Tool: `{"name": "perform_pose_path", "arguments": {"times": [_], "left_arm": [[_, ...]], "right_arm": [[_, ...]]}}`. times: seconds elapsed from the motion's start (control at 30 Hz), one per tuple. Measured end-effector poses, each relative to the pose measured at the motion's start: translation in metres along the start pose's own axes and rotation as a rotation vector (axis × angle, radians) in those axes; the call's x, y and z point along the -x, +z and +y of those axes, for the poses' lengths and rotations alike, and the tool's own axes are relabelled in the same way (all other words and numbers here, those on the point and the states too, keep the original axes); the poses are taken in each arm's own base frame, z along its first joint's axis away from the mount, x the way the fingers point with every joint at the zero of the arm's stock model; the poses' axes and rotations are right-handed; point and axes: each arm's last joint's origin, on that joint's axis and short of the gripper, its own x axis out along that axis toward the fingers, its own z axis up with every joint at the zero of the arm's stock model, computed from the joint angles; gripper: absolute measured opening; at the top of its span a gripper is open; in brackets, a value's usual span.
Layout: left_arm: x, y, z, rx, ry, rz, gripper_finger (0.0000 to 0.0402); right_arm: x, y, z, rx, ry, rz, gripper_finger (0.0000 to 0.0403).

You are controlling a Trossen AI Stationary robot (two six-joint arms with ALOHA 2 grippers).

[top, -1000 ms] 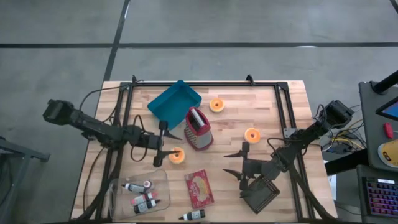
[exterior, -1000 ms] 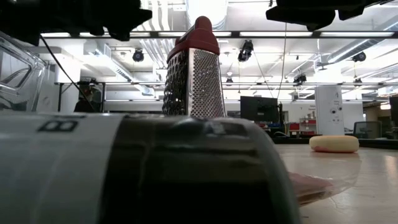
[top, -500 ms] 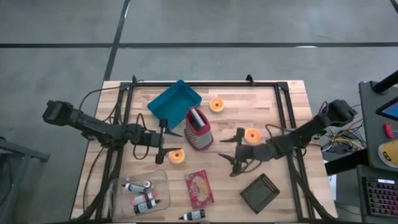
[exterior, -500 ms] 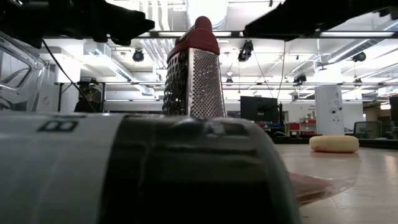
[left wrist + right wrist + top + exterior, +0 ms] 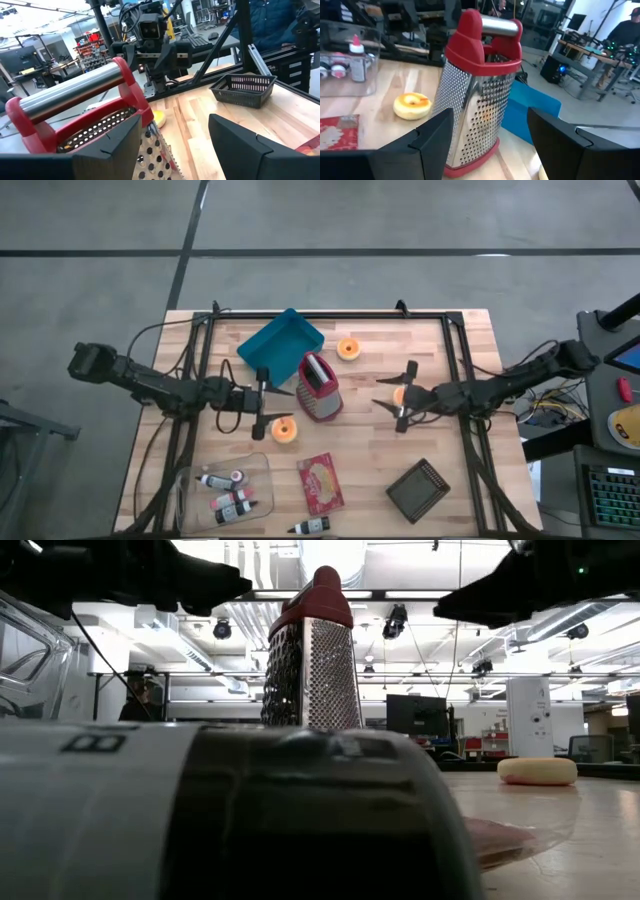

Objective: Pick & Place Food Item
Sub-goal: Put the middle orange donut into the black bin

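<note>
Right gripper (image 5: 404,395) is held spread and empty over a donut (image 5: 401,394), right of the grater (image 5: 319,387). Left gripper (image 5: 262,404) is spread, empty, left of the grater, just beside a second donut (image 5: 285,429). A third donut (image 5: 348,348) lies near the blue tray (image 5: 280,342).

An overhead camera, a table-level one seemingly pressed against a tube (image 5: 230,810), and both opposed wrist cameras share the grater (image 5: 319,388).
</note>
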Motion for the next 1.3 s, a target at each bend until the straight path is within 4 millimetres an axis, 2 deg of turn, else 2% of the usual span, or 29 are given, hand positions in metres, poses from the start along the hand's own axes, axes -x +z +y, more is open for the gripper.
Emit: {"name": "perform_pose_path", "arguments": {"times": [0.23, 0.6, 0.97, 1.3], "left_arm": [[0.000, -0.001, 0.001, 0.011, 0.006, 0.006, 0.0234], [0.000, -0.003, 0.001, 0.018, -0.001, 0.030, 0.0234], [0.000, -0.003, 0.001, 0.025, -0.001, 0.030, 0.0234], [0.000, -0.003, 0.001, 0.032, -0.005, 0.028, 0.0234]], "right_arm": [[0.005, -0.006, -0.002, -0.009, 0.004, 0.012, 0.0249], [0.000, -0.017, -0.003, -0.046, -0.038, 0.201, 0.0249], [-0.002, -0.023, -0.020, -0.062, -0.108, 0.472, 0.0249], [0.004, -0.023, -0.042, -0.177, -0.143, 0.755, 0.0249]]}}
